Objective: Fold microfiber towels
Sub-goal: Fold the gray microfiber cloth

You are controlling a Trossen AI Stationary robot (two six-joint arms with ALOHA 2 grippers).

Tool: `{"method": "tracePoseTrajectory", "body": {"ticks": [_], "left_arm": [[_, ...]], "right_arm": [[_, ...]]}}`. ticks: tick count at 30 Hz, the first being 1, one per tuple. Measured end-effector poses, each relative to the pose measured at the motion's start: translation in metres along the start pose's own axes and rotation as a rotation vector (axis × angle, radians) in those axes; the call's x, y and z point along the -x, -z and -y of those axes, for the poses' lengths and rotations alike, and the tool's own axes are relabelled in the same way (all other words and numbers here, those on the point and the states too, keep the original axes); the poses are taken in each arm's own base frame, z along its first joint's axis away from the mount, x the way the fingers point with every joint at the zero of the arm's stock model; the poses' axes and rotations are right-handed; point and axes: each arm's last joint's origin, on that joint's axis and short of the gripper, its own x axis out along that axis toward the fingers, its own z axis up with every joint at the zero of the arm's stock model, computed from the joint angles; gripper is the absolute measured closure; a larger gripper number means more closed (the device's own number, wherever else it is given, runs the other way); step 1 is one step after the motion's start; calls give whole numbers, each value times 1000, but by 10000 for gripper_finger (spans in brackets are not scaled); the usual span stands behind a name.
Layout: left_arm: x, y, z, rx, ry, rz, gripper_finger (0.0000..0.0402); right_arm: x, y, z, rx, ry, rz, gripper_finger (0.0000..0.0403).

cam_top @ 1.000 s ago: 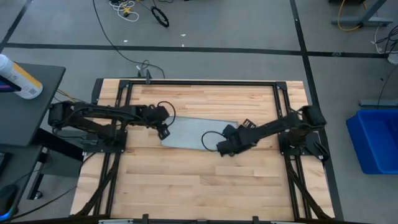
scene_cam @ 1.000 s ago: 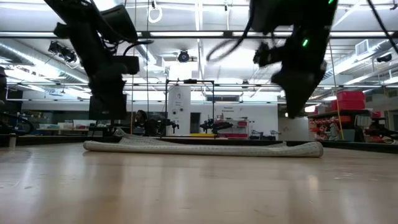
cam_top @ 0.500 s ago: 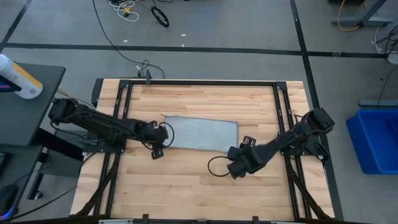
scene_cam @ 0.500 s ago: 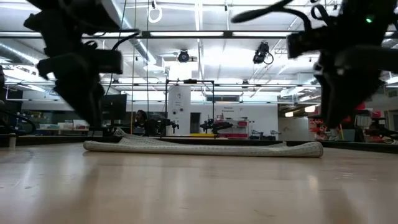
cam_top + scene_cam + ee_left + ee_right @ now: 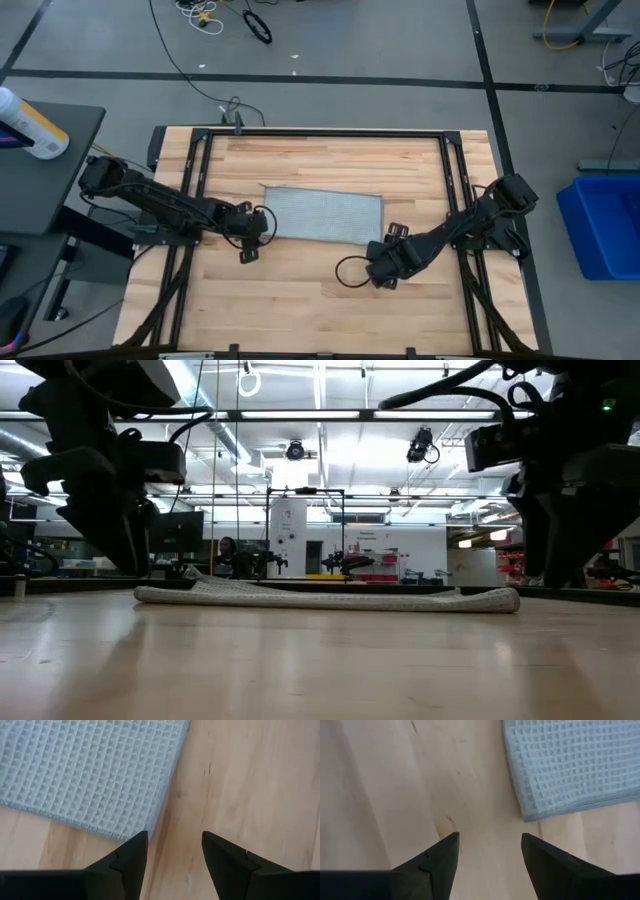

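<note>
The pale grey-blue microfiber towel [image 5: 322,213] lies flat on the wooden table as a folded rectangle. In the low view it is a thin flat strip [image 5: 330,597]. My left gripper [image 5: 247,252] is open and empty, just off the towel's near left corner [image 5: 127,832], close above the wood. My right gripper [image 5: 378,272] is open and empty, off the towel's near right corner [image 5: 527,815]. In the low view my left gripper [image 5: 128,560] is to the left of the towel and my right gripper [image 5: 560,570] to its right.
The table [image 5: 300,310] has bare wood between the towel and its near edge. A black metal frame [image 5: 320,133] runs around the table. A dark side table with a white bottle [image 5: 30,125] stands at the left, and a blue bin [image 5: 600,225] at the right.
Both grippers have left the towel's near edge and moved toward the table's near edge and down, onto bare wood beside its near corners. My left gripper was over the towel's left end a second ago. The towel lies still and flat.
</note>
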Motion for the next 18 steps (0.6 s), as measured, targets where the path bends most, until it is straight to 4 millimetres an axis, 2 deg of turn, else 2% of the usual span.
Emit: {"method": "tracePoseTrajectory", "body": {"ticks": [7,13,18], "left_arm": [[0,0,1,-70,14,-7,204],[-5,9,-3,-105,5,-31,204],[-8,14,-4,-132,11,-28,204]], "right_arm": [[-5,-16,9,7,-53,33,186],[-10,-29,25,-12,-40,56,174],[-19,-28,33,-7,-29,40,180]]}}
